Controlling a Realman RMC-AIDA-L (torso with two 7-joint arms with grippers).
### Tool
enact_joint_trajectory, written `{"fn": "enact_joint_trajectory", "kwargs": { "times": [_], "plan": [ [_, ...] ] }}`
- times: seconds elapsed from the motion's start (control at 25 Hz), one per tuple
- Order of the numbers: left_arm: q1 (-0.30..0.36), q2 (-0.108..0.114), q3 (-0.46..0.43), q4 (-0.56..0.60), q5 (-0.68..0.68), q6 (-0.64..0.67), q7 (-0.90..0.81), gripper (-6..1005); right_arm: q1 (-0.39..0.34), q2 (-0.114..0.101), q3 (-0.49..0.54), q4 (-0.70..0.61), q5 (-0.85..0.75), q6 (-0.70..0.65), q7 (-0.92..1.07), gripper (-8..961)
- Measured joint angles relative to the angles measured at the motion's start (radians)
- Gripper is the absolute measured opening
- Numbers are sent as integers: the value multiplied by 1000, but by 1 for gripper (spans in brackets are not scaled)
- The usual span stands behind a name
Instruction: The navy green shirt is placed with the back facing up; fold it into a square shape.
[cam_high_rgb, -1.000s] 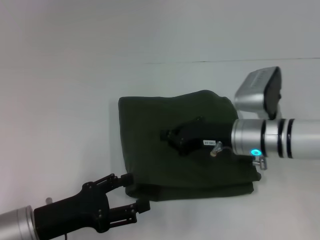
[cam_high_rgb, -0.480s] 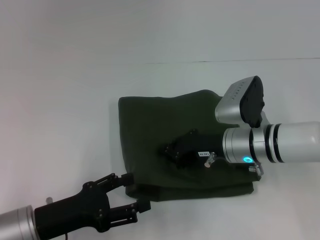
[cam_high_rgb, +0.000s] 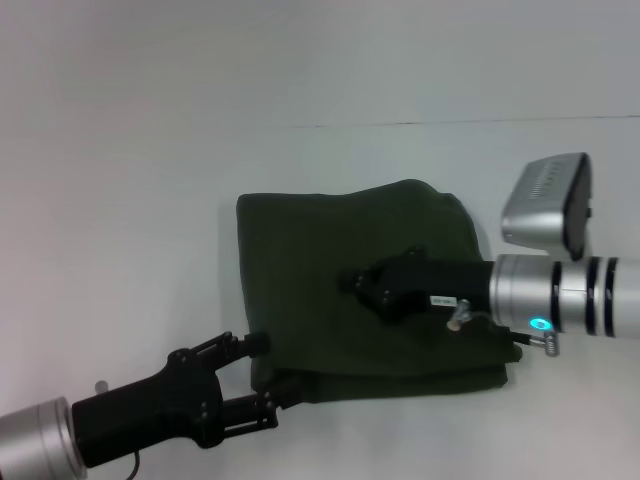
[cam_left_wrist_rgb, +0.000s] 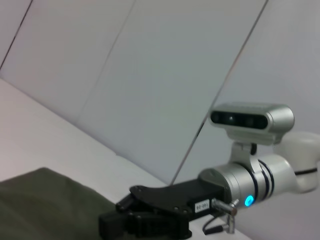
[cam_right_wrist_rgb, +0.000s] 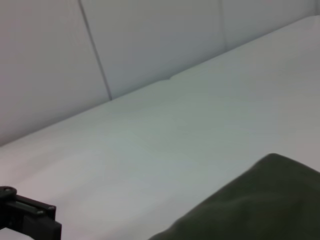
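Lying folded on the pale worktop (cam_high_rgb: 120, 200), the navy green shirt (cam_high_rgb: 330, 250) forms a roughly square block of dark olive, matte fabric with no print. Its top edge bulges a little toward the right, its left edge runs straight, and along the near edge two stacked layers show as a thick doubled hem. Soft creases cross the upper surface.

The right tool (cam_high_rgb: 368, 284) reaches in from the right over the middle of the shirt, black fingers low against the cloth and pinched nearly together. In the left wrist view the same tool (cam_left_wrist_rgb: 125, 220) sits at the shirt's edge (cam_left_wrist_rgb: 45, 200).

The left tool (cam_high_rgb: 262, 372) is at the shirt's near left corner, its two black fingers spread apart, one beside the left edge and one against the near hem, with the corner between them.
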Motion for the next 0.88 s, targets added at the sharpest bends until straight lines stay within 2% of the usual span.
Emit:
{"fn": "enact_joint_trajectory", "kwargs": {
  "times": [0.28,0.44,0.6,0.88],
  "plan": [
    [-48,-2,5,-32,-25,-48,18,901,-65,-14,123,-21,1,-42,2,71],
    [-87,-2,23,-53,-19,-127,22,901,-81,-21,181,-22,-1,-67,2,73],
    [-121,-2,54,-90,-16,-244,23,900,-85,-24,193,-22,-5,-71,11,75],
    [-109,-4,88,-109,-12,-341,17,900,-83,-25,194,-23,-4,-70,22,80]
  ]
}}
